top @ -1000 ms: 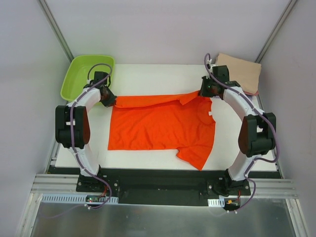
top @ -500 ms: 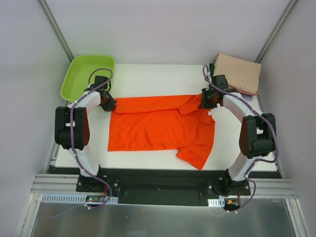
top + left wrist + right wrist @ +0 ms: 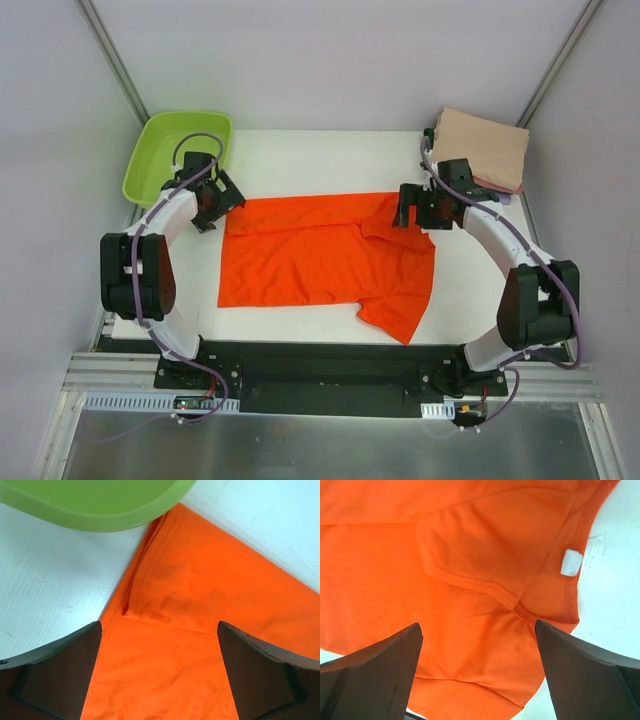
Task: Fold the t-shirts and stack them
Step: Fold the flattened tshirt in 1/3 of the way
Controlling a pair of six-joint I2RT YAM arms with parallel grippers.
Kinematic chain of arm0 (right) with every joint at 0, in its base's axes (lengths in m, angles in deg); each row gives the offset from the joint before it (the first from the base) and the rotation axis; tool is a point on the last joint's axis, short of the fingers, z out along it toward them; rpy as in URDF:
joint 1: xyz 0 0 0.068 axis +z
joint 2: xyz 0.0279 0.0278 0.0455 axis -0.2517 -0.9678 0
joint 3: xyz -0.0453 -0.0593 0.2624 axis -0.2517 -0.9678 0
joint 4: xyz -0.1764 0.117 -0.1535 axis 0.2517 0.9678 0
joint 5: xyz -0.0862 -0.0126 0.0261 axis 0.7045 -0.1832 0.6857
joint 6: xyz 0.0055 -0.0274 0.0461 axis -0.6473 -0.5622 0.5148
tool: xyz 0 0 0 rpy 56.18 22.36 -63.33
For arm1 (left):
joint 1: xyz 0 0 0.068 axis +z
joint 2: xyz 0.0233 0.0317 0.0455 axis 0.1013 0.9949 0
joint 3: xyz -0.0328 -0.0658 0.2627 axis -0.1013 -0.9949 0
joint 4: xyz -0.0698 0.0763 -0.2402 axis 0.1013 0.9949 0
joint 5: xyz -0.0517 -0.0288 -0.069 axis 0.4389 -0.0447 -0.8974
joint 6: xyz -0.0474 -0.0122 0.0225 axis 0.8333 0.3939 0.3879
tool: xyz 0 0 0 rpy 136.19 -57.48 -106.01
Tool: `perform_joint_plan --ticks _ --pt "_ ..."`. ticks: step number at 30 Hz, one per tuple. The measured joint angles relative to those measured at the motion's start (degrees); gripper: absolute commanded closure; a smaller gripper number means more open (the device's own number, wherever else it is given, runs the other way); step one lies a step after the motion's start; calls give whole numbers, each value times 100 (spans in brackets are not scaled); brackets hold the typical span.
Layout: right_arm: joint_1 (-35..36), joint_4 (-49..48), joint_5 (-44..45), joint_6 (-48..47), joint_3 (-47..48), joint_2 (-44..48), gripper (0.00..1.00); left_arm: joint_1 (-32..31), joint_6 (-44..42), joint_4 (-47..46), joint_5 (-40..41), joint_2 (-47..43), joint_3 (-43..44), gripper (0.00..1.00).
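Left pincer [image 3: 158, 630] and right pincer [image 3: 477, 629], now apart, have released the orange t-shirt [image 3: 320, 262] near green tub [image 3: 172, 150].

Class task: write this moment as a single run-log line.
left gripper open at orange t-shirt far-left corner | right gripper open above collar end | tan t-shirt folded far right

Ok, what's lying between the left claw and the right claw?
Only the orange shirt: its far edge runs from the left claw to the right claw, clearest in the top view.
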Motion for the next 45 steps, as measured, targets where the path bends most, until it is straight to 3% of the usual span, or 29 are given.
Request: perform_joint_plan --ticks 7,14,18,33,40,45 --pt "2 -260 -772 109 588 -245 4 -114 2 4 -533 -118 341 1" --pt "24 -592 -1167 175 1368 -1786 4 -297 0 -221 -1250 879 990 1" --pt "24 -503 -933 188 1283 -2159 4 -284 4 -190 -1329 1355 992 1" --pt "22 -1019 -26 621 -485 -1062 4 -173 11 -297 -1360 1412 828 1" --pt "15 -599 243 466 -186 -1023 4 -214 -37 -275 -1423 1298 828 1" --pt "59 -483 313 398 -103 -437 4 -302 -166 -192 -1519 636 822 1"
